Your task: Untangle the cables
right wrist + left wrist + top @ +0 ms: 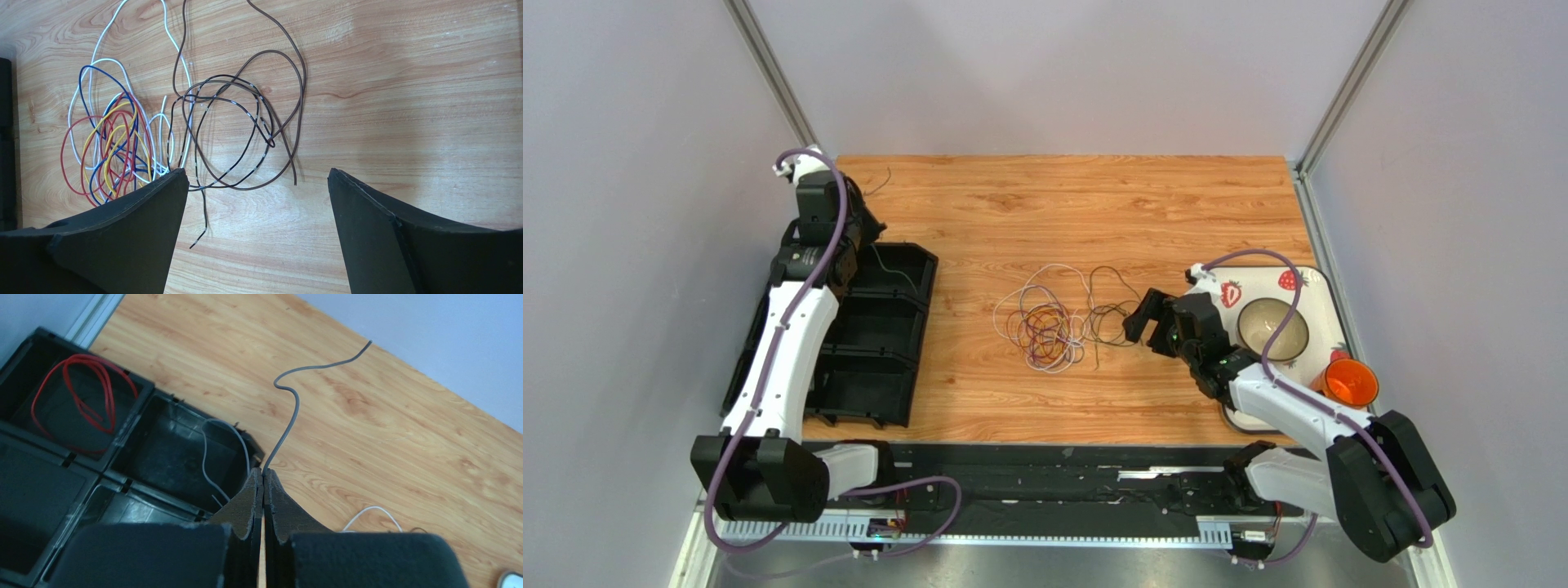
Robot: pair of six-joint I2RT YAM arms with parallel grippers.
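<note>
The cables [1051, 328] lie tangled in mid-table. In the right wrist view the red, yellow, blue and white loops [113, 144] bunch at the left, with brown and black cables [268, 128] looping beside them. My right gripper [258, 176] is open just short of the dark loops, nothing between its fingers; the overhead view shows it [1146, 321] right of the tangle. My left gripper [263, 471] is shut on a grey cable [296, 407], which rises from the tips. It hovers [864, 233] at the back of the black tray [891, 355].
The tray's compartments hold a red cable [108, 392] and a grey strand [205, 453]. At the right edge stand a white strawberry-print tray [1314, 288], a bowl [1271, 328] and an orange cup [1351, 382].
</note>
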